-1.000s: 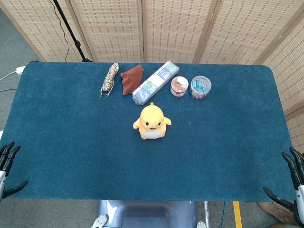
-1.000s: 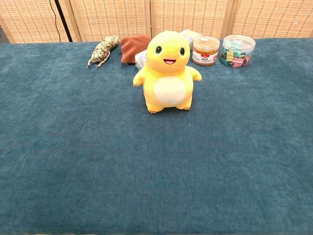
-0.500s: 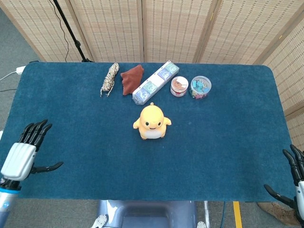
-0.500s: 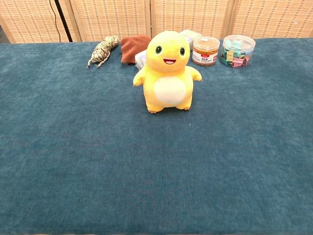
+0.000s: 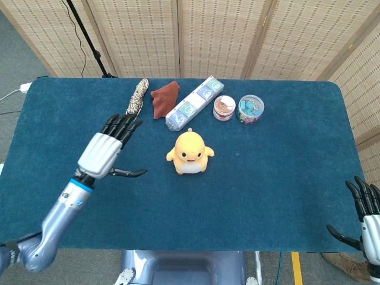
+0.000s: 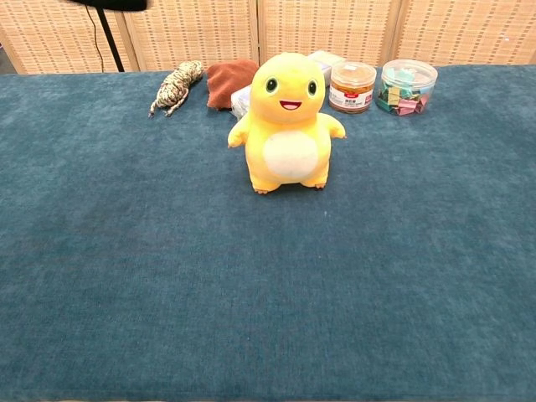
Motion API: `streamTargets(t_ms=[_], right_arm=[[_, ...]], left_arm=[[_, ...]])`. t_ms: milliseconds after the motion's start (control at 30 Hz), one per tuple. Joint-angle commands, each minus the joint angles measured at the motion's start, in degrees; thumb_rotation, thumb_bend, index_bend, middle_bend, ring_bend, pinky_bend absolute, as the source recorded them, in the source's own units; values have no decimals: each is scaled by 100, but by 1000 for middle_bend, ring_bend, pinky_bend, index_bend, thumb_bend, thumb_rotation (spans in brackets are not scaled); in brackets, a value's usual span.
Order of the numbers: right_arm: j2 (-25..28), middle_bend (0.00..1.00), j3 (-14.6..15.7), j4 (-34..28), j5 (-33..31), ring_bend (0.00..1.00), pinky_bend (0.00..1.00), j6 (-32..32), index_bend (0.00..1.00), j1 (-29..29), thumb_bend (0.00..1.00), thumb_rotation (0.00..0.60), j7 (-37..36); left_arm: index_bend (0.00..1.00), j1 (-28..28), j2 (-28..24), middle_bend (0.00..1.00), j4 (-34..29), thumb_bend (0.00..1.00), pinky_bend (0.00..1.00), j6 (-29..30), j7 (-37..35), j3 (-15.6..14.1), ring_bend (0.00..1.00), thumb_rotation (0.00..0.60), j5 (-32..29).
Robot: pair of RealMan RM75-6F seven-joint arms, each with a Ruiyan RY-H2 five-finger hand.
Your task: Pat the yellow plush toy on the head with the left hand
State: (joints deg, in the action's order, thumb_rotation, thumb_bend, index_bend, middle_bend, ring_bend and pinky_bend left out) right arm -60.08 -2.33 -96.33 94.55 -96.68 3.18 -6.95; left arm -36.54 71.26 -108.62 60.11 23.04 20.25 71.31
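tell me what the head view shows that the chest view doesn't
Only the head view shows the whole left hand, open with fingers spread, up over the blue cloth table left of the toy, and the right hand, open at the table's near right corner.

Only the chest view shows the toy's face and white belly straight on.

Both show the yellow plush toy upright and untouched, the patterned rope bundle, the rust-brown cloth and two round clear tubs.

left hand (image 5: 107, 151) spread, near yellow plush toy (image 5: 189, 152)
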Motion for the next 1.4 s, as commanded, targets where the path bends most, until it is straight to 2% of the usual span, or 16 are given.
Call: streamTargets(t_ms=[33,333,500,933,1400], right_arm=[[-13,0,-53,32,-99,0,0,82,0,-52,0,600,8],[2,0,-170,143,-465,0,0,305,0,-131,0,600,-148],[45,0,-237,204,-650,0,0,373,0,-144,0,600,-320],[178,0,-265,204,-708,0,0,355,0,-112,0,600,-633],[246,0,-249,190,-637,0,0,259,0,-63,0,600,-767]], left_arm=[[0,-680,604,0,482,0,0,-455,183,326,0,148,-548],[0,-1981,1688,0,1707,0,0,-1012,779,483,0,148,-1681],[0,-2538,2312,0,2601,0,0,-1231,928,364,0,146,-2101],[0,-3159,3206,0,3945,0,0,-1429,575,246,0,145,-2281],[0,-3308,3616,0,4689,0,0,-1649,149,92,0,145,-2244]])
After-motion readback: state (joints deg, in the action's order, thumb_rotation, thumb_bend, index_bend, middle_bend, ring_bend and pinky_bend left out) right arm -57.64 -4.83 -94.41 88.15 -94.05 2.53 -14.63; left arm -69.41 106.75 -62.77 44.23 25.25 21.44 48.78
